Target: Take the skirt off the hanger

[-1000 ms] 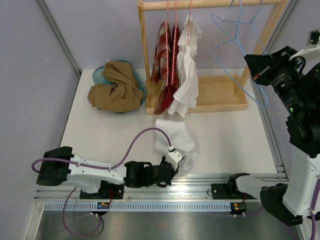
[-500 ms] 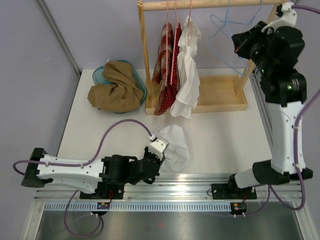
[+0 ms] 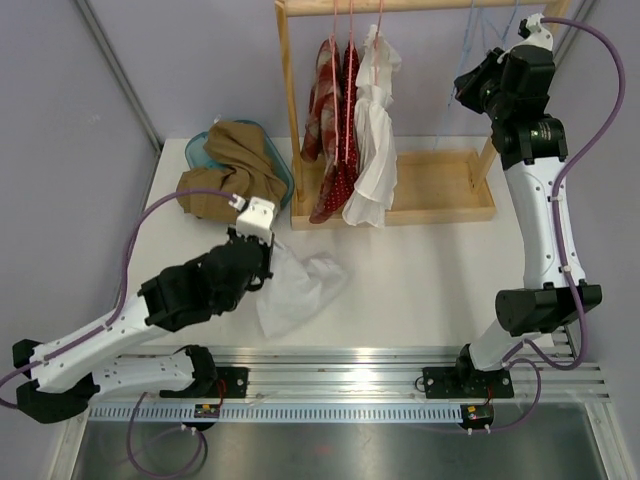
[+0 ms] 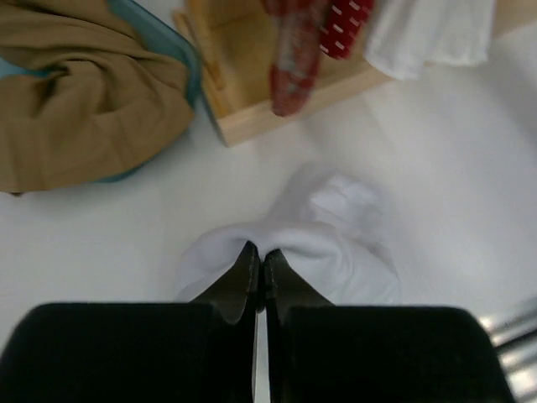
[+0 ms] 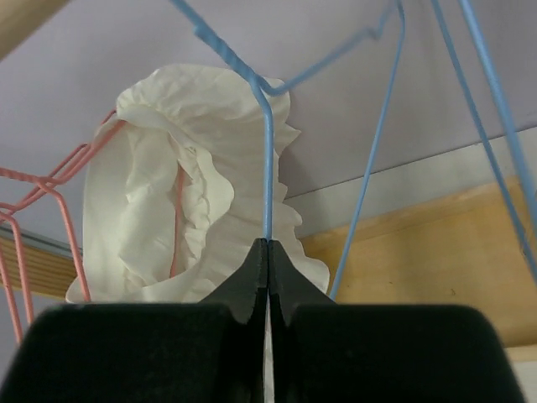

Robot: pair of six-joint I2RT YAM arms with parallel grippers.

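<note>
The white skirt (image 3: 300, 288) lies crumpled on the white table, one edge pinched and lifted by my left gripper (image 3: 271, 258). In the left wrist view the left gripper (image 4: 260, 254) is shut on a fold of the skirt (image 4: 336, 248). My right gripper (image 3: 464, 88) is raised high by the rack's right post. It is shut on the thin wire of the bare blue hanger (image 5: 267, 159), seen in the right wrist view at the gripper (image 5: 267, 245). The hanger's wires (image 3: 472, 18) show faintly near the rail.
A wooden rack (image 3: 440, 190) with a tray base stands at the back. It holds red patterned garments (image 3: 335, 130) and a white frilly garment (image 3: 372, 130) on pink hangers. A teal basin with tan cloth (image 3: 235, 170) sits at the back left.
My left arm dragged the skirt from the front edge to the left and back, lifting one edge. My right arm swung the blue hanger down toward the rack rail.
</note>
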